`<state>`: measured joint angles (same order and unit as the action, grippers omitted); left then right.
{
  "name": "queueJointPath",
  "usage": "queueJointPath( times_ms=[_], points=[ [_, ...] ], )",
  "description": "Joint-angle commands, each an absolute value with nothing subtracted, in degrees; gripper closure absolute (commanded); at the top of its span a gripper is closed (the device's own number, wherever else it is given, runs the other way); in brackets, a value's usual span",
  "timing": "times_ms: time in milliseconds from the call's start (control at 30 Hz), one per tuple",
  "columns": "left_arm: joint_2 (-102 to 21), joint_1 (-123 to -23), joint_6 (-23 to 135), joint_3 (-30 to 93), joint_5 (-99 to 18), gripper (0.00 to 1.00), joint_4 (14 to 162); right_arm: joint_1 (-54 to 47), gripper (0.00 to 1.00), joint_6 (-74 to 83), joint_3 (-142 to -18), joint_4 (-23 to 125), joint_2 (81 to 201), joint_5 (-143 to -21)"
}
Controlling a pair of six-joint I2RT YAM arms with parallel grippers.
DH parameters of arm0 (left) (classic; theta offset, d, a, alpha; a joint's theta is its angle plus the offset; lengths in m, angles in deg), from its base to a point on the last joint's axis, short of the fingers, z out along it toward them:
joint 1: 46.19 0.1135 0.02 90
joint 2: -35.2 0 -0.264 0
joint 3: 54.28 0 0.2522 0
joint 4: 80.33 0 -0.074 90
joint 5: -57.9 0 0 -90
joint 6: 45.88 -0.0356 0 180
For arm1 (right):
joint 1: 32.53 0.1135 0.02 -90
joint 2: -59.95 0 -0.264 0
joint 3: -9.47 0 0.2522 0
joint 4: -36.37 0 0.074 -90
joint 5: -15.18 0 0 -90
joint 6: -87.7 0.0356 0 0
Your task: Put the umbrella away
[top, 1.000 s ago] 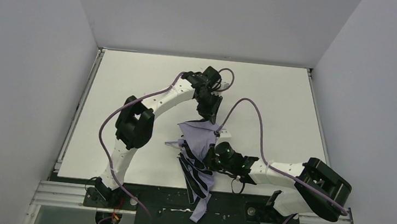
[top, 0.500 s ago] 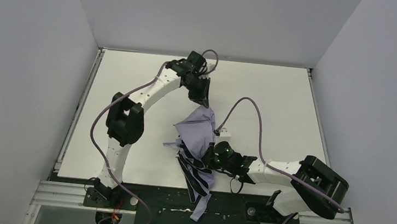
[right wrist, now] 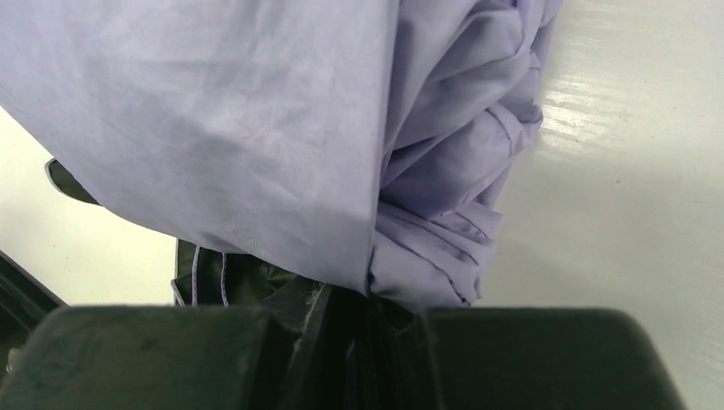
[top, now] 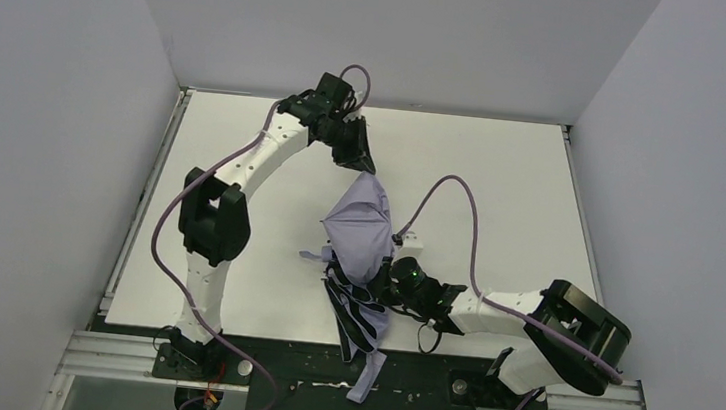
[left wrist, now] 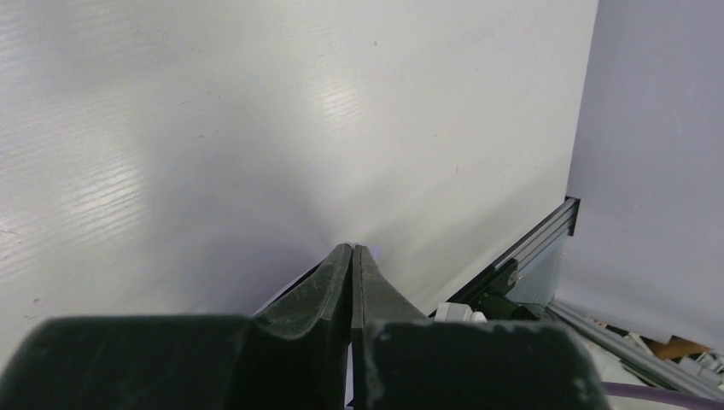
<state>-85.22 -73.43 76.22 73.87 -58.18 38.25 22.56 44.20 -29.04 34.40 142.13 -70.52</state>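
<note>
The umbrella [top: 362,230] lies half folded in the middle of the table, pale lavender fabric above and black lining with thin ribs toward the front edge. My left gripper [top: 363,162] is shut on the far tip of the fabric and holds it stretched up into a point. In the left wrist view the left gripper [left wrist: 353,249] has its jaws pressed together, with a sliver of lavender at the tips. My right gripper [top: 385,279] is shut on the bundle's right side. In the right wrist view the lavender folds [right wrist: 256,128] fill the frame above the right gripper [right wrist: 367,299].
The white table [top: 243,153] is enclosed by grey walls on three sides. A metal rail [top: 253,370] runs along the front edge, and a tail of the umbrella's fabric [top: 362,386] hangs over it. A small white part of my right arm is just right of the fabric.
My left gripper closed on the fabric's far edge and moved up and away to the far side, drawing the lavender panel out into a taut point. The right gripper barely moved.
</note>
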Motion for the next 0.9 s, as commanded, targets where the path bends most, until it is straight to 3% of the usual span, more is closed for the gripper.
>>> queueJointPath(
  times_ms=[0,267,533,633,867],
  points=[
    [-78.6,-70.1,84.2,75.6,-59.1,1.00,51.6,22.9,0.93,43.6,-25.8,47.0,145.8,-69.2],
    [-74.2,-66.9,94.7,65.7,-64.7,1.00,66.2,23.2,0.94,44.2,-25.4,46.8,145.9,-69.0],
    [-71.4,-67.4,87.5,60.6,-65.6,0.99,63.1,23.3,0.94,44.2,-25.6,46.5,146.0,-69.0],
    [-74.6,-68.2,81.9,63.0,-64.8,0.69,56.4,23.3,0.94,44.3,-25.5,46.3,146.0,-69.0],
    [-80.5,-72.2,73.9,64.9,-57.5,0.36,51.3,23.5,0.93,44.3,-25.5,46.7,145.4,-68.9]
  ],
)
